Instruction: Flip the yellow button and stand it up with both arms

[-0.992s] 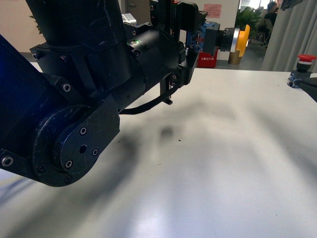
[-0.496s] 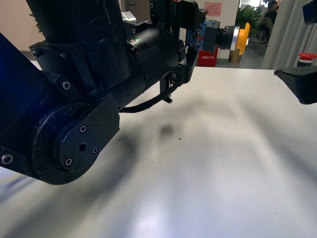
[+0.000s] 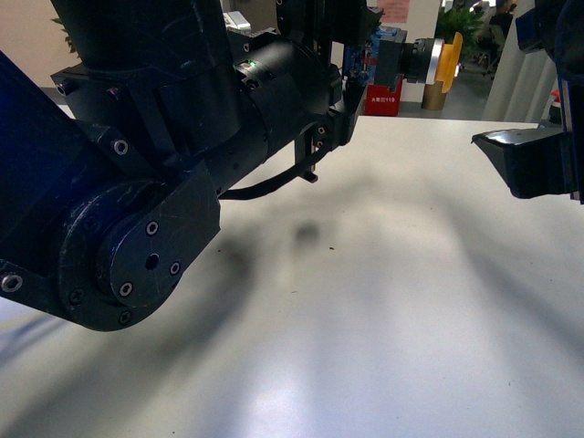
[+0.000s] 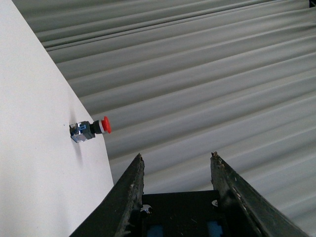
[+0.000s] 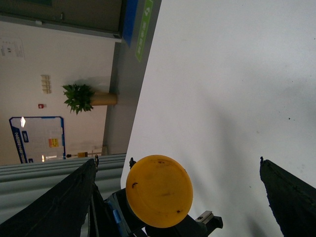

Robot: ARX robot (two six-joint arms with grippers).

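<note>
2 pincers face each other above the counter (image 3: pixel 383 301). The left pincer (image 4: pixel 176 155) is clamped on the yellow button (image 3: pixel 418 58) at its blue block. It holds the button aloft and level, with the cap aimed at the right arm. Its own wrist view shows only 2 fingers (image 4: pixel 129 197) with a dark mass low between them, so I read that grip from the front view. The right pincer (image 5: pixel 177 159) is spread wide and holds nothing. It has 1 finger on each side of the yellow cap, neither touching, and the cap looks straight into its camera.

This looks like a hand-over in mid-air. It would go best if the right arm slid on past the thin cap and closed on the silver ring or black body, squarely centred. The left should let go only once that hold is firm. Keeping height until the turn is finished would stop the button clipping the counter.

The counter is pale, smooth and slightly glossy, crossed by soft arm shadows. A red-topped button (image 4: pixel 91 129) sits near its far edge. Beyond that hangs a grey pleated curtain (image 4: pixel 197 74). Elsewhere in the room are a potted plant (image 5: pixel 79 98), a blue-framed notice board (image 5: pixel 34 138) and a red box (image 3: pixel 381 96).
</note>
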